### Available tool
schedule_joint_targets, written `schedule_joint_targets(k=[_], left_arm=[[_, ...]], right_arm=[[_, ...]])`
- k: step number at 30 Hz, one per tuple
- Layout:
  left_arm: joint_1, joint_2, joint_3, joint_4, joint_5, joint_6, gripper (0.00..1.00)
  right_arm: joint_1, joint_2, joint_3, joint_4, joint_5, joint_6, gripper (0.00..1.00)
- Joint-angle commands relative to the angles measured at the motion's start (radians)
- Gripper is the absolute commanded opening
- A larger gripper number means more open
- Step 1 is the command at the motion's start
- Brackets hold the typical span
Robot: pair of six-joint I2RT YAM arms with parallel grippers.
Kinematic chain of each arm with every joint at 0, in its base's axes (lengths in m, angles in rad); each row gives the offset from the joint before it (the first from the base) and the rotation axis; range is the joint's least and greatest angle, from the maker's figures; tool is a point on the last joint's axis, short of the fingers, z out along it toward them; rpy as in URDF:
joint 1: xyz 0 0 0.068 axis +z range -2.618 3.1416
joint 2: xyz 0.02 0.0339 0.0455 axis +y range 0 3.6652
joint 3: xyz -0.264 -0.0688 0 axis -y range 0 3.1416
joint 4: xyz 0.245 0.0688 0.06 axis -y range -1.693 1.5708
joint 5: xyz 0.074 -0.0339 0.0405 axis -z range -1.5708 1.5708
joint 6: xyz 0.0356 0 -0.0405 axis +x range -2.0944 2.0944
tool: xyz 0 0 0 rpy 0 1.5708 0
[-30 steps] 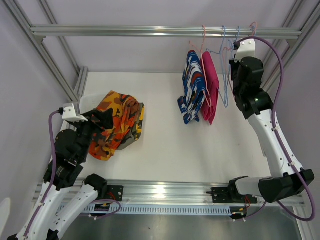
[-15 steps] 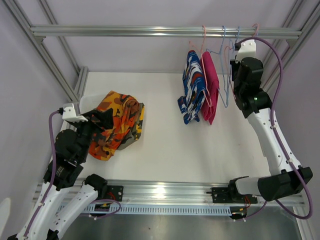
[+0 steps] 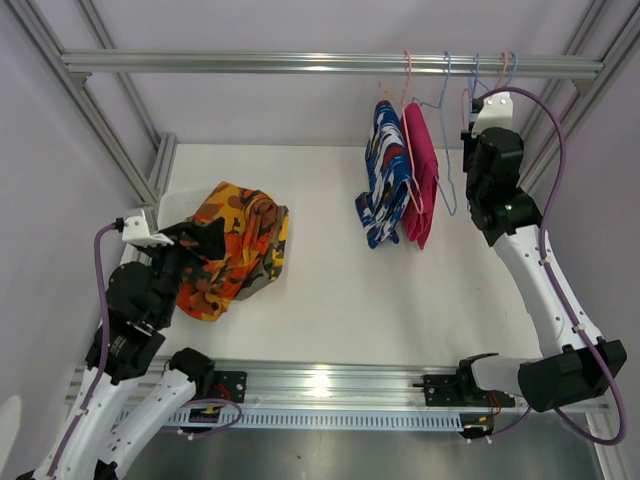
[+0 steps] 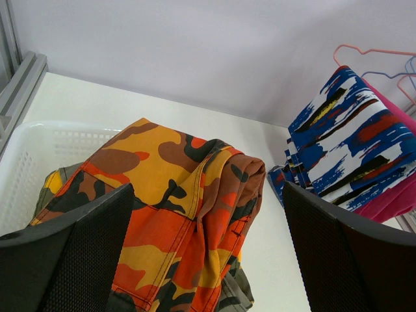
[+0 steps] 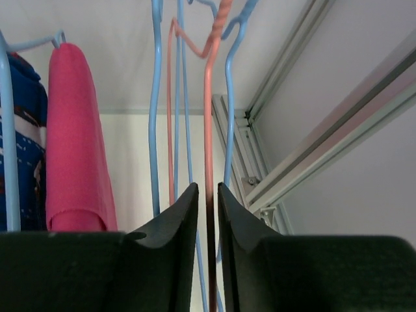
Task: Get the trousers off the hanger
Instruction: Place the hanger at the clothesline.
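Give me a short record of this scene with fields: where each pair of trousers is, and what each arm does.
hanging: blue patterned trousers, pink trousers, on hangers on the rail
taken off: orange trousers, lying over the basket
left fingers: open, above the orange trousers
right fingers: either side of a bare coral hanger; grip unclear

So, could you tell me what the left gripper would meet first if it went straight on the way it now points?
Probably the orange patterned trousers, heaped on the white basket and framed squarely by the open left gripper; exact depth is unclear.
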Motion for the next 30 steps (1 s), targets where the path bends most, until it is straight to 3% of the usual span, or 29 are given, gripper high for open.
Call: schedule_joint_targets(k=[1,5,30], left_arm=[[-0.007,-0.010,-0.010,0.031,0.018,0.025,0.99],[-0.007,-0.010,-0.008,0.031,0.021,0.023,0.99],[-0.007,-0.016,-0.011,0.034,0.018,0.025,0.99]], right_arm=[[-0.002,-0.048,-0.021,-0.013,0.022,0.038,0.23],[-0.003,-0.074,-0.032,-0.028,0.023,0.055,0.32],[-0.005,-0.236,-0.021,-0.115,0.019,0.111,0.43]])
